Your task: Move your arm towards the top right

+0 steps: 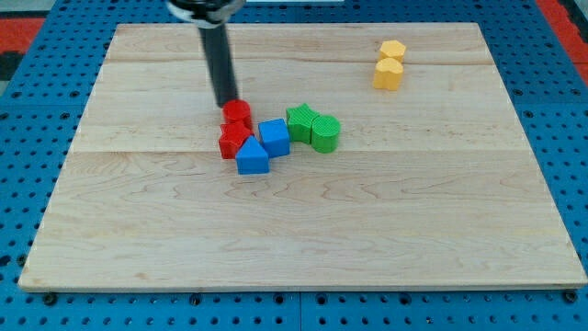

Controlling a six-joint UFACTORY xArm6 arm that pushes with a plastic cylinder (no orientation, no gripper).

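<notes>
My tip (pixel 226 103) (a bare rod, no pincer to spread or pinch) sits touching the red cylinder (pixel 237 114) atop the central cluster, with the two yellow blocks (pixel 390 64) well apart toward the view's top right.

The only part of the robot in view is a straight dark rod (pixel 220 64). It is black to charcoal, round in section and smooth, with a faint lighter sheen running along its length. At the view's top it joins a wider collar (pixel 204 9), black with a pale grey or silvery band, cut off by the frame's edge. My tip (pixel 226 103) ends blunt and plain. No cables, screws or markings can be made out.
</notes>
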